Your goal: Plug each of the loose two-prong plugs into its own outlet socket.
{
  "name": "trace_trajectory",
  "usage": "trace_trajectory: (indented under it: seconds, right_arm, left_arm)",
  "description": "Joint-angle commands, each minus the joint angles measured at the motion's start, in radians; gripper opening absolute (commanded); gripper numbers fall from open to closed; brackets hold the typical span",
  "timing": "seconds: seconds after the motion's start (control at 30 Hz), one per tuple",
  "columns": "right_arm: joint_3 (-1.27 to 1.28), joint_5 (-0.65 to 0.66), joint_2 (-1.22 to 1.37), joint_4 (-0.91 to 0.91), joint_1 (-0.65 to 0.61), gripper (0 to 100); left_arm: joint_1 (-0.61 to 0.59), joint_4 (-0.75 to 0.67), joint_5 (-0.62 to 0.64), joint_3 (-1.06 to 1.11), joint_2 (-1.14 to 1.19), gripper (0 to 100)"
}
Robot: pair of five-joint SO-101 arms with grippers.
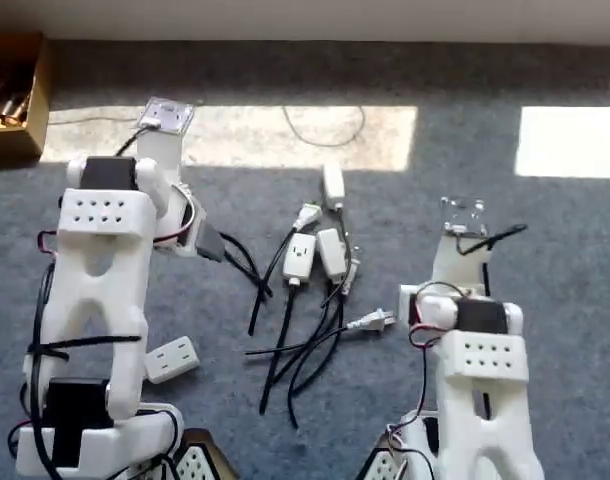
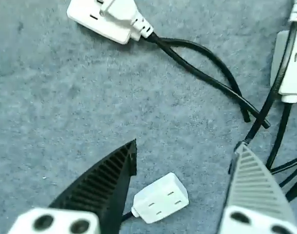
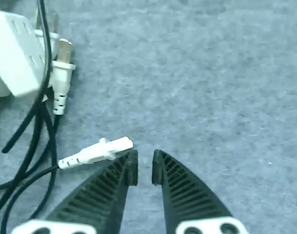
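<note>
Blue-grey carpet (image 1: 545, 260), crossed by two sunlit patches, was spread under everything. A wooden box (image 1: 15, 95) was set at its corner, well away from the tangle of black cords (image 1: 295, 350) at the middle. The left arm (image 1: 95, 290) was stood on one side of the tangle and the right arm (image 1: 480, 390) on the other.

The left gripper (image 2: 187, 145) was held wide open and empty, and a loose socket block (image 2: 160, 198) was seen on the carpet between its fingers. Nearer the tangle a second socket block (image 2: 97, 19) was overlain by a white plug (image 2: 121, 12); whether its prongs were seated could not be told.

The right gripper (image 3: 144, 163) was held only narrowly apart, with nothing gripped. A loose two-prong plug (image 3: 97, 151) was laid at the tangle's edge nearest the right arm, just beside one fingertip. Its long axis ran out of the tangle and its nose was turned towards that arm. Another plug (image 3: 61, 63), its brass prongs bare, was laid against a third socket block (image 3: 14, 53) and was crossed by a cord.
</note>
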Motion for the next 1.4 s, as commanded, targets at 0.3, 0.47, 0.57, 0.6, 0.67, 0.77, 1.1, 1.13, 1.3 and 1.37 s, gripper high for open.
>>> trace_trajectory:
  seconds: [0.3, 0.47, 0.57, 0.6, 0.67, 0.77, 1.1, 1.13, 1.3, 1.37]
  right_arm:
    - [-0.087, -0.601, 0.208, -0.068, -0.312, 7.0]
    - [-0.007, -0.680, 0.205, -0.070, -0.421, 7.0]
    - [0.036, -0.723, 0.208, -0.147, -0.429, 7.0]
    - [0.059, -0.732, 0.214, -0.183, -0.429, 7.0]
    - [0.119, -0.733, 0.209, -0.262, -0.429, 8.4]
    - [0.191, -0.740, 0.205, -0.326, -0.429, 21.1]
    - [0.206, -0.741, 0.205, -0.334, -0.403, 37.5]
    - [0.197, -0.741, 0.205, -0.344, -0.383, 37.5]
    - [0.189, -0.784, 0.205, -0.406, -0.302, 33.1]
    - [0.189, -0.832, 0.205, -0.414, -0.303, 27.9]
  left_arm:
    - [-0.124, -0.503, 0.161, 0.308, -0.041, 31]
    - [-0.120, -0.503, 0.161, 0.314, -0.035, 31]
    - [-0.124, -0.500, 0.161, 0.315, -0.035, 31]
    - [-0.124, -0.500, 0.161, 0.318, -0.035, 31]
    - [-0.124, -0.503, 0.161, 0.331, -0.035, 31]
    - [-0.124, -0.503, 0.161, 0.335, -0.035, 31]
    - [-0.120, -0.503, 0.161, 0.337, -0.035, 31]
    - [-0.119, -0.503, 0.161, 0.337, -0.035, 31]
    - [-0.119, -0.503, 0.160, 0.337, -0.035, 31]
    - [-0.119, -0.503, 0.160, 0.337, -0.035, 31]
